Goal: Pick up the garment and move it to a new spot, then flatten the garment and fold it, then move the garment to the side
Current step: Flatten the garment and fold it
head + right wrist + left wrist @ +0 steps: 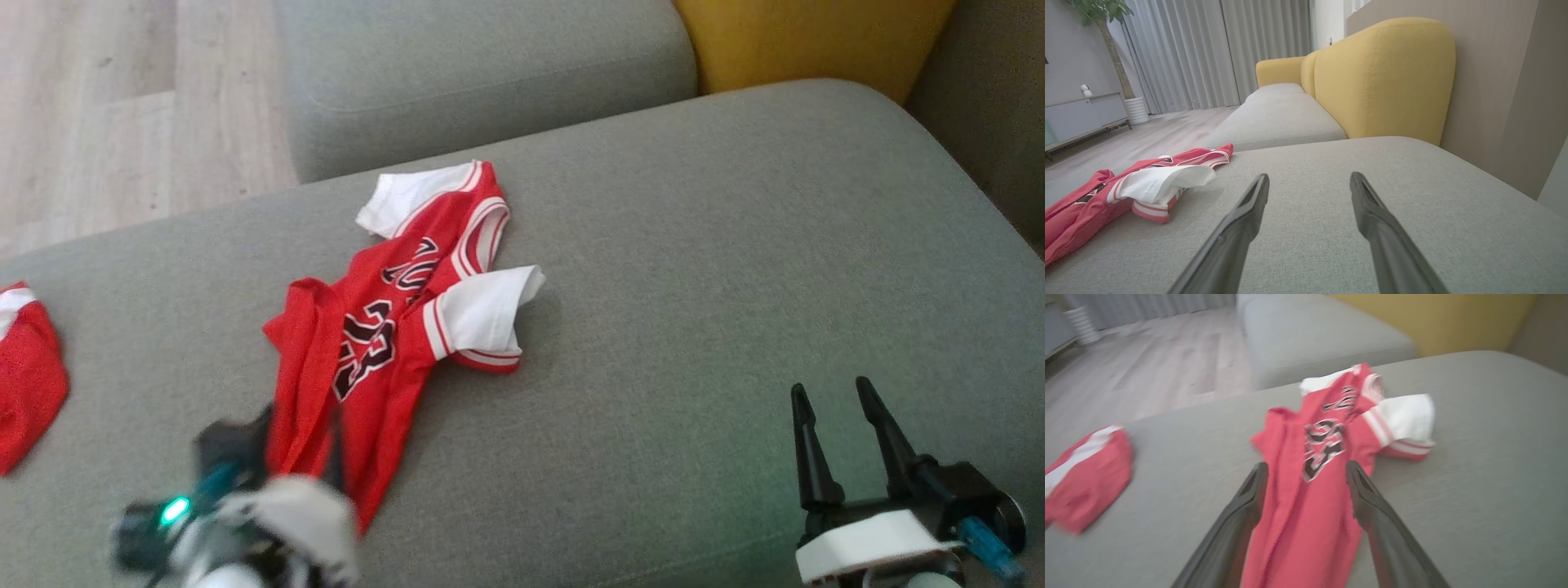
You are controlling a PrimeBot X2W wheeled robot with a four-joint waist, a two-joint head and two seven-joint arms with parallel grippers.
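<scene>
Two red pieces are being borne by the grey fabric sofa cushion (694, 286): a small red-and-white cloth (28, 367) at nine o'clock and the crumpled red-and-white jersey numbered 23 (384, 327) just left of centre. The left gripper (1306, 469), at seven o'clock, is being held wide apart astride the jersey's lower end, pinching nothing. The right gripper (830, 388), at five o'clock, is being held spread and empty.

Grey sofa seat (735, 245); yellow backrest (1384, 77); wood floor (98, 106); curtains (1208, 53).

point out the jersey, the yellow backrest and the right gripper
jersey (367, 347), head view, on its black number
yellow backrest (1384, 77), right wrist view, middle of its front
right gripper (831, 388), head view, midway between its fingertips
</scene>
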